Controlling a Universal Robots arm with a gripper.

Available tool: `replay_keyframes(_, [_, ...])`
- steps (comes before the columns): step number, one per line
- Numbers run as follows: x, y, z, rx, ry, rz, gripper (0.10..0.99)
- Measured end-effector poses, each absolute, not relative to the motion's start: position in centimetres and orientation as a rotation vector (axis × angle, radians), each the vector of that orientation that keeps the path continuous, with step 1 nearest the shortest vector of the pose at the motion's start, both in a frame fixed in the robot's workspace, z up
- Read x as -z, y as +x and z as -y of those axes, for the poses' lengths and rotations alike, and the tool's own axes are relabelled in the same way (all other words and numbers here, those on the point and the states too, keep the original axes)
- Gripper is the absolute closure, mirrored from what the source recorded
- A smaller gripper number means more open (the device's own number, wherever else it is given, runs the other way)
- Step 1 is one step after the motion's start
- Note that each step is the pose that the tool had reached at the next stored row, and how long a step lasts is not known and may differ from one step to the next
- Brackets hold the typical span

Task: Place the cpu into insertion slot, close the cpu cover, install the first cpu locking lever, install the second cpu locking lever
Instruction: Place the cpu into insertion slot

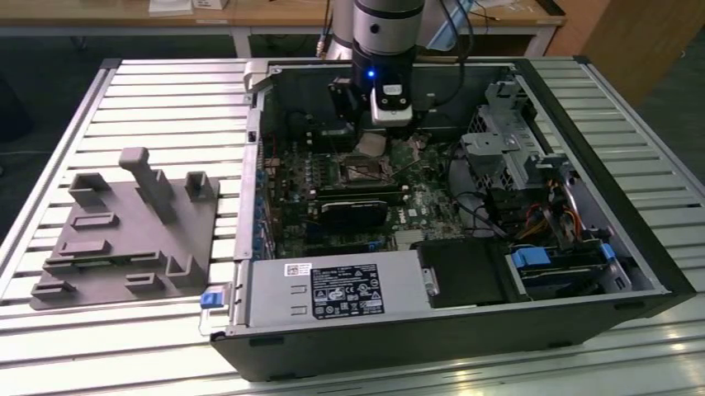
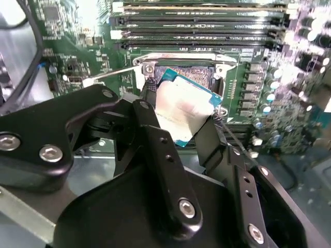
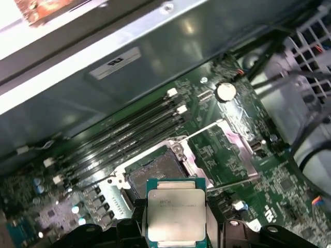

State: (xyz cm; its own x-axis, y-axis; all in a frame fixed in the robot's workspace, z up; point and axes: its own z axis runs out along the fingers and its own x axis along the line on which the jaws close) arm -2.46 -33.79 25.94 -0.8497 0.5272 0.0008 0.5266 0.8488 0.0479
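Squarely within the pincer point(image 2: 178, 121), the cpu point(image 2: 186, 103), above the insertion slot point(image 2: 195, 77).

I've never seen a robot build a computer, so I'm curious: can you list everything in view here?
table: one, silver slatted, under everything
computer case: one, black, open, on the table
fixture: one, grey, on the table at the exterior view's left of the case
motherboard: one, green, inside the case
power supply box: one, grey with a black label, inside the case
memory slots: several, black, beside the insertion slot
insertion slot: one, dark, on the motherboard, empty
cpu cover: one, silver, swung open beside the slot
cpu: one, pale silver, held above the slot
arm: one, silver-grey, reaching into the case
gripper: one, black, shut on the cpu
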Motion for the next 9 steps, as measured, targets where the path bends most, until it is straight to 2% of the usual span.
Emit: replay_keyframes(9, [-25.91,-2.46,33.79,-0.07,1.099,-2.925,0.549])
